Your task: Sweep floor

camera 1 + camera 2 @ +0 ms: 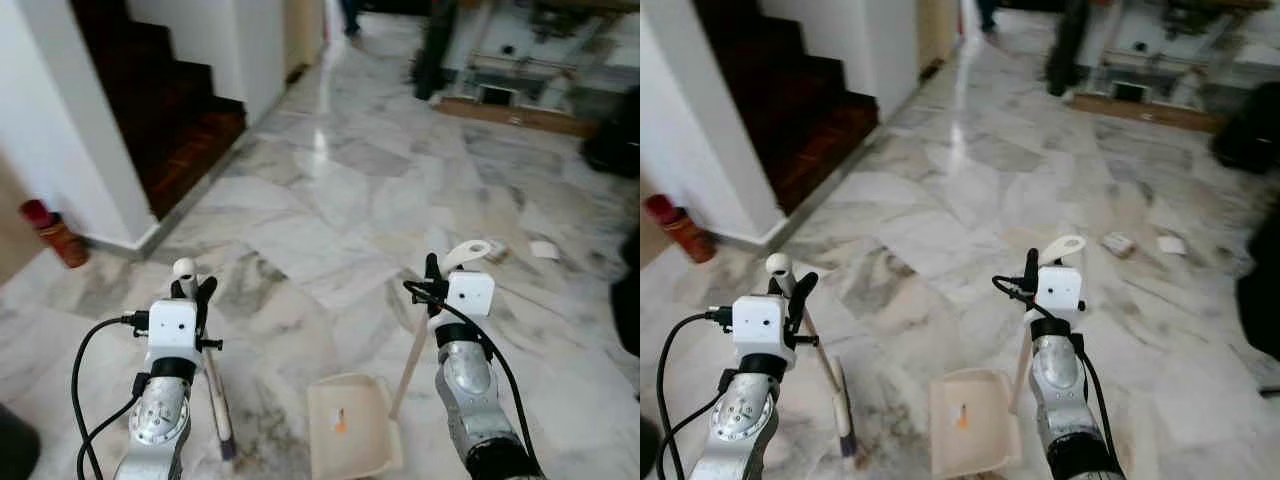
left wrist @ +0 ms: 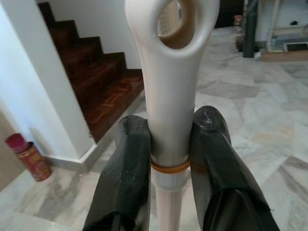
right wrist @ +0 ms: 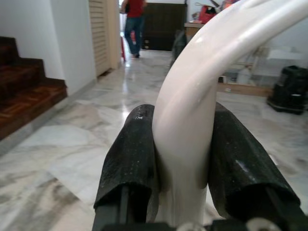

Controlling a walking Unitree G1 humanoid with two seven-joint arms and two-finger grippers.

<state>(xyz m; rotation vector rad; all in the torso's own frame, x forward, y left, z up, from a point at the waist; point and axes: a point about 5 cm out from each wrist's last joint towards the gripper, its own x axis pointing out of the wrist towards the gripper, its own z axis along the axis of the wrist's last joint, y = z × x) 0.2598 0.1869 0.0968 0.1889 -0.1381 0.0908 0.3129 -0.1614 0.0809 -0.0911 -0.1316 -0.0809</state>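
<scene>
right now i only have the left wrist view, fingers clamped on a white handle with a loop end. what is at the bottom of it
Observer: A small broom; its bristle head rests on the marble floor, just left of a cream dustpan.
Operator: who has the dustpan
Observer: The right end effector is shut on the dustpan handle, and the pan sits flat on the floor.
Operator: anything in the pan
Observer: One small orange bit lies inside it.
Operator: any litter left ahead
Observer: Two pale scraps lie on the floor ahead, on the robot's right.
</scene>
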